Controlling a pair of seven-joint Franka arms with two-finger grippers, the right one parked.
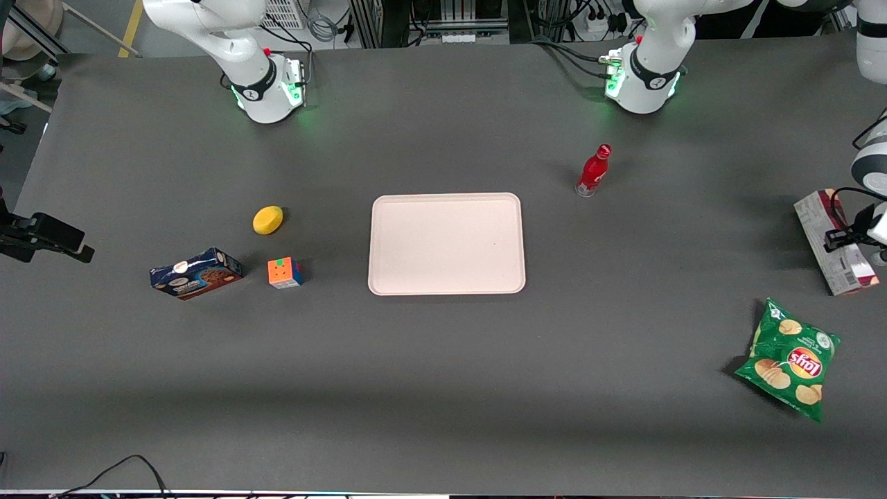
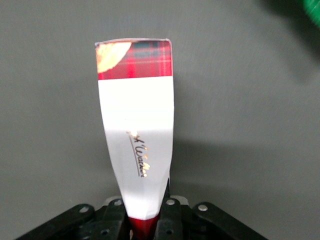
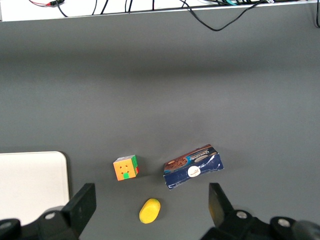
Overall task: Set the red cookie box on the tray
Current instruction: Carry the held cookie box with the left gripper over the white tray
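The red cookie box is a long carton with white and dark red faces, at the working arm's end of the table. My gripper is shut on it there. In the left wrist view the red cookie box reaches away from my gripper, its white face lit and a tartan band with a cookie picture at the outer end; the fingers press its sides inward. The box looks lifted slightly off the table. The pale pinkish tray lies flat at the table's middle with nothing on it, well apart from the box.
A red bottle stands between the tray and the working arm's base. A green chips bag lies nearer the front camera than the box. A blue cookie box, puzzle cube and yellow lemon-shaped object lie toward the parked arm's end.
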